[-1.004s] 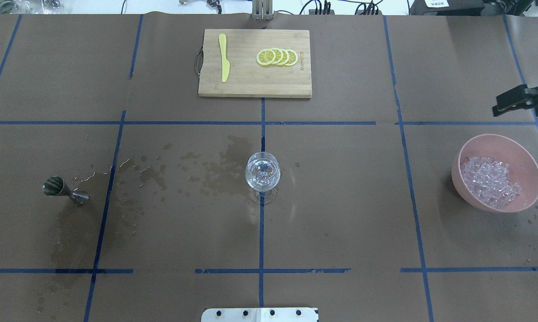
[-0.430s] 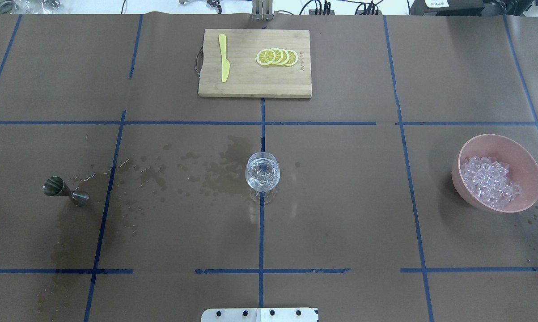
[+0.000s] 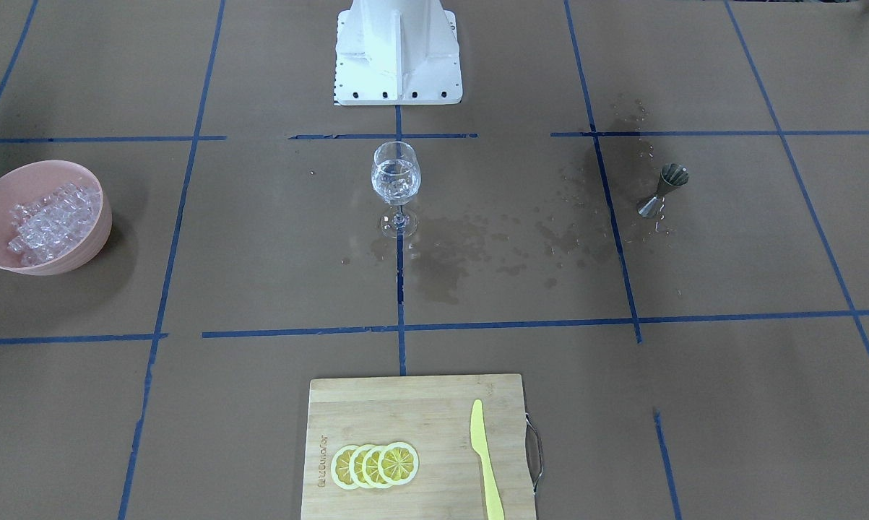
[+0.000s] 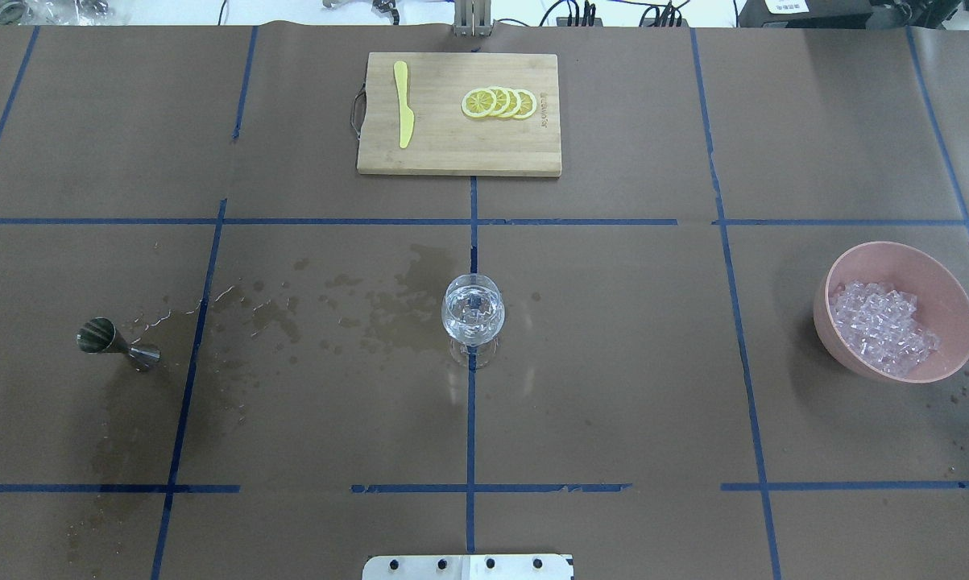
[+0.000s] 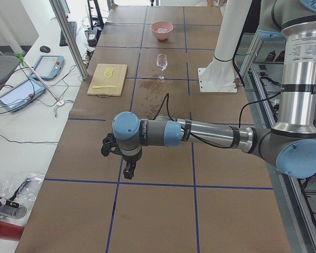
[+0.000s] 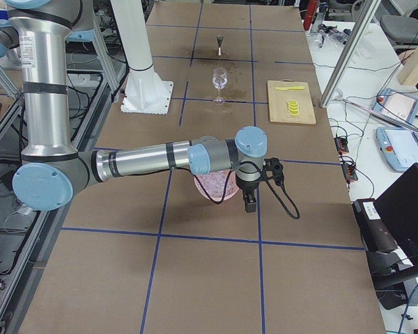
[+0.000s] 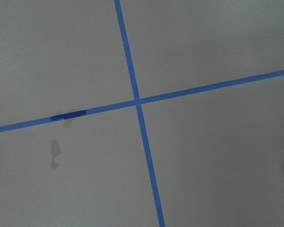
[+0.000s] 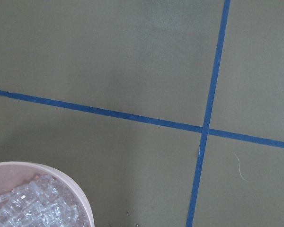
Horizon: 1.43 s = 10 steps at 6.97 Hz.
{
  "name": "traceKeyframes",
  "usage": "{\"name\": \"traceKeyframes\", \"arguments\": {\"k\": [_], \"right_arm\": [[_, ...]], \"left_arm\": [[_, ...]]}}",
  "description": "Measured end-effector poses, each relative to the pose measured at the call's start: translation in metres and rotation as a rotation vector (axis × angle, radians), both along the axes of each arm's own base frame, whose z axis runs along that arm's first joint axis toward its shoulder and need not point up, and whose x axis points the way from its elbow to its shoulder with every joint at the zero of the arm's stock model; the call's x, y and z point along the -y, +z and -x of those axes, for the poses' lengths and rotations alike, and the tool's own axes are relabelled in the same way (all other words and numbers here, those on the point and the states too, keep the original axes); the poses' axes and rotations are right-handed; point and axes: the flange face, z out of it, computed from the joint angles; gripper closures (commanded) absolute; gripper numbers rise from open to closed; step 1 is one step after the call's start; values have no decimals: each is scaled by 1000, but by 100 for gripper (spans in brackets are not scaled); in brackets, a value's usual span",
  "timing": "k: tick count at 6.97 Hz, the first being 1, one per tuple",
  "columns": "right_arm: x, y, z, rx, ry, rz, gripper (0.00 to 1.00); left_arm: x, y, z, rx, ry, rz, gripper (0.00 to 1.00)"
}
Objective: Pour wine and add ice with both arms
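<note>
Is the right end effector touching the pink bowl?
Apart. The overhead view shows the whole rim of the pink bowl with nothing on it; the right end effector appears only in the exterior right view.

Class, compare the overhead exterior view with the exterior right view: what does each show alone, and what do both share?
Only the overhead view shows the pink bowl whole, its ice as separate cubes, with no arm in sight. Only the exterior right view shows the right arm stretched across the table, its gripper near that bowl. Both show the wine glass, jigger, cutting board, lemon slices and yellow knife.
</note>
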Motion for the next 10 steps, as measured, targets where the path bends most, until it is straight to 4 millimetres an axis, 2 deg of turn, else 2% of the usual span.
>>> {"name": "traceKeyframes", "arguments": {"k": [2, 4, 7, 10], "right_arm": [[6, -1, 6, -1, -8, 34, 0], [8, -4, 6, 0, -7, 39, 0], [8, -2, 6, -1, -7, 40, 0], [9, 2, 7, 0, -7, 51, 0]], "left_arm": [[-5, 3, -1, -2, -21, 37, 0], [-12, 19, -6, -3, -14, 64, 0], [-3, 3, -8, -6, -11, -38, 0], [-1, -8, -7, -7, -12, -65, 0]]}}
